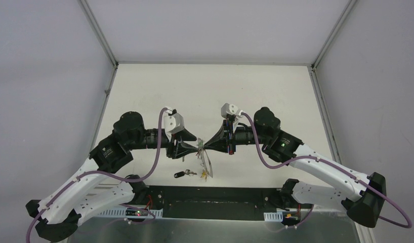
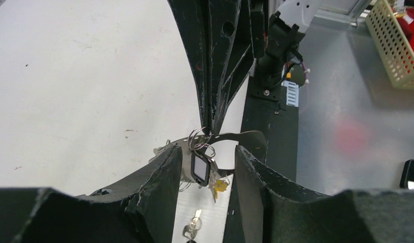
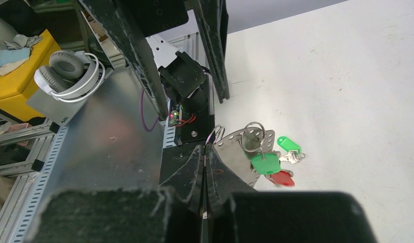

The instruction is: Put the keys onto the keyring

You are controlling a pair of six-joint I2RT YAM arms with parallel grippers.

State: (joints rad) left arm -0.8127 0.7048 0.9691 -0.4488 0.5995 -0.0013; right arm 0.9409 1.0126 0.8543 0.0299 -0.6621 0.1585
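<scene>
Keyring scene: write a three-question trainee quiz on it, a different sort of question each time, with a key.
1. True or false: the right gripper is pinched shut on the keyring.
2. Two loose keys lie on the table below the two grippers, one with a green cap. What colour is the other's cap? A red, B black, C green.
3. Fill in: the jaws of the left gripper stand ____, one on each side of the hanging keyring.
Key: 1 true; 2 B; 3 open.
</scene>
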